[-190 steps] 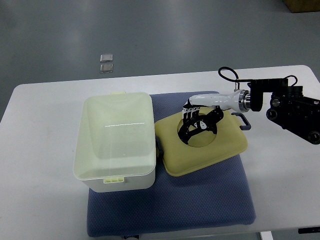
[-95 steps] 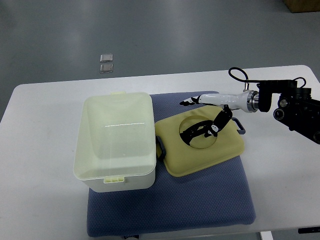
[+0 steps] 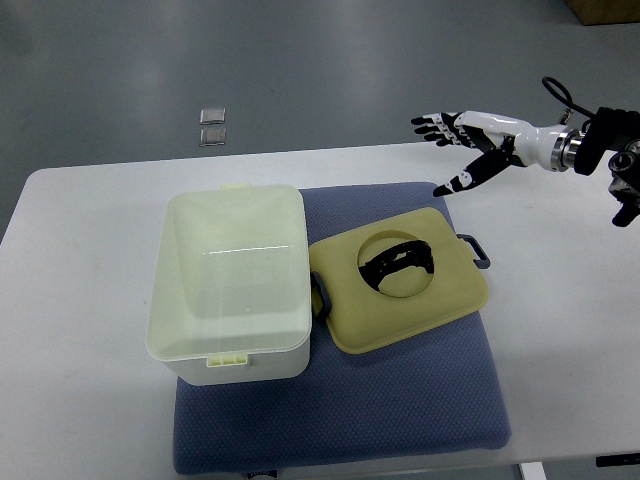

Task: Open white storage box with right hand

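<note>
Already uncovered, the white translucent plastic storage box (image 3: pixel 228 283) sits open on a blue padded mat (image 3: pixel 400 400) atop the white table (image 3: pixel 80 400), its pale yellow lid with a round cut-out and dark handles (image 3: pixel 400 280) lying flat just beside it. The robot's right hand (image 3: pixel 470 140) hovers above the table's far edge, well apart from both, fingers spread and holding nothing. By the look of it, the opening step is finished; only parking the arm remains.
</note>
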`<action>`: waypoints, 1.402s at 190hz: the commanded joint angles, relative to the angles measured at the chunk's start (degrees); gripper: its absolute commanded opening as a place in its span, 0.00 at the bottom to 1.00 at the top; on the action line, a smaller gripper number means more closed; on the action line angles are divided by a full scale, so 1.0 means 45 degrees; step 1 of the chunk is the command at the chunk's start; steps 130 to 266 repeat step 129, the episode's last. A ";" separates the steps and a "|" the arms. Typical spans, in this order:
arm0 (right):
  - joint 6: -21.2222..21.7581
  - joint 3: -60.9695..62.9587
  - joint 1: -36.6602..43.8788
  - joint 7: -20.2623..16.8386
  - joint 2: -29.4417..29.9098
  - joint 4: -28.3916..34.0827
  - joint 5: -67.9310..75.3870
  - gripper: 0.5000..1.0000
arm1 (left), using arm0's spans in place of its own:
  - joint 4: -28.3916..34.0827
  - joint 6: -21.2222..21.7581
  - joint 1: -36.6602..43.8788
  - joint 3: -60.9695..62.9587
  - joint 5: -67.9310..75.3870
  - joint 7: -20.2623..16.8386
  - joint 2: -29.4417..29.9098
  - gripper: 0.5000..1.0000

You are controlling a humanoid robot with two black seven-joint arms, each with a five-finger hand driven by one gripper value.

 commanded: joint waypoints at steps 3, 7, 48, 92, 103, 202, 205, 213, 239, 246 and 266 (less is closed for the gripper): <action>-0.0041 0.1259 -0.0055 -0.0551 0.1106 -0.1209 0.3539 0.89 | -0.0018 0.0000 0.0004 0.0019 0.0017 0.0003 0.0000 1.00; -0.0080 0.1416 -0.0074 -0.0767 0.1224 -0.1405 0.4363 0.89 | -0.0018 0.0000 0.0004 0.0000 0.0017 0.0003 0.0000 1.00; -0.2364 0.1709 -0.0367 -0.1685 0.2552 -0.2011 1.2095 0.90 | 0.0021 0.0000 0.0004 0.0000 -0.0003 0.0003 0.0000 1.00; -0.2580 0.1846 -0.1168 -0.1489 0.3568 -0.2050 1.3875 0.89 | -0.0018 0.0000 0.0004 0.0000 0.0017 0.0003 0.0000 1.00; -0.2580 0.1846 -0.1187 -0.1470 0.3685 -0.2050 1.3875 0.89 | -0.0018 0.0000 0.0004 0.0000 0.0017 0.0003 0.0000 1.00; -0.2580 0.1846 -0.1207 -0.1255 0.3724 -0.2050 1.3875 0.90 | 0.0001 0.0000 0.0004 0.0000 0.0017 0.0003 0.0000 1.00; -0.2580 0.1846 -0.1207 -0.1255 0.3724 -0.2050 1.3875 0.90 | 0.0001 0.0000 0.0004 0.0000 0.0017 0.0003 0.0000 1.00; -0.2580 0.1846 -0.1207 -0.1255 0.3724 -0.2050 1.3875 0.90 | 0.0001 0.0000 0.0004 0.0000 0.0017 0.0003 0.0000 1.00; -0.2580 0.1846 -0.1207 -0.1255 0.3724 -0.2050 1.3875 0.90 | 0.0001 0.0000 0.0004 0.0000 0.0017 0.0003 0.0000 1.00; -0.2580 0.1846 -0.1207 -0.1255 0.3724 -0.2050 1.3875 0.90 | 0.0001 0.0000 0.0004 0.0000 0.0017 0.0003 0.0000 1.00; -0.2580 0.1846 -0.1207 -0.1255 0.3724 -0.2050 1.3875 0.90 | 0.0001 0.0000 0.0004 0.0000 0.0017 0.0003 0.0000 1.00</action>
